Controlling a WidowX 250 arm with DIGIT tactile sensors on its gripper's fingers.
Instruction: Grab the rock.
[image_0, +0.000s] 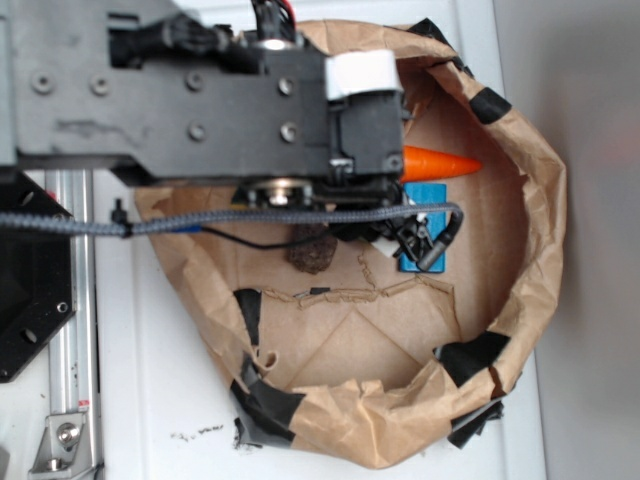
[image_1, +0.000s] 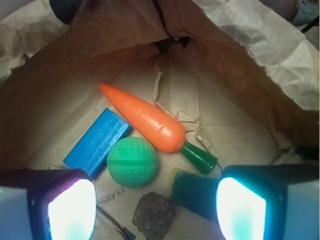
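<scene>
From the wrist view, going left to right across the floor of the brown paper bag (image_1: 240, 45): a blue block (image_1: 97, 142) lies flat on the left, touching the textured green ball (image_1: 132, 161) at its lower end. Above them an orange toy carrot (image_1: 142, 118) slants down to its green stem. Just below the ball, near the bottom edge, sits the rock (image_1: 154, 216), a rough brown-grey lump, with the green-and-yellow sponge (image_1: 194, 192) just beside it on the right.

The end effector (image_1: 155, 212) has its two fingers (image_1: 70, 207) spread wide, one at each lower corner of the view, with the rock lying roughly midway between them and lower down, and the sponge also between them, right next to the right finger.

I'd judge the step in hand to be the final descent onto the rock. Done well, it means moving across to above the rock while lowering, so the fingers pass either side of the lump, keeping the right finger clear of the sponge and the left clear of the ball, then closing gently, since the surface is irregular and could roll or slip.

In the exterior view the arm covers much of the bag; the rock (image_0: 312, 250) peeks out beneath it, the carrot's tip shows, and the ball and sponge are hidden. The rock's lower edge is cut off in the wrist view.
</scene>
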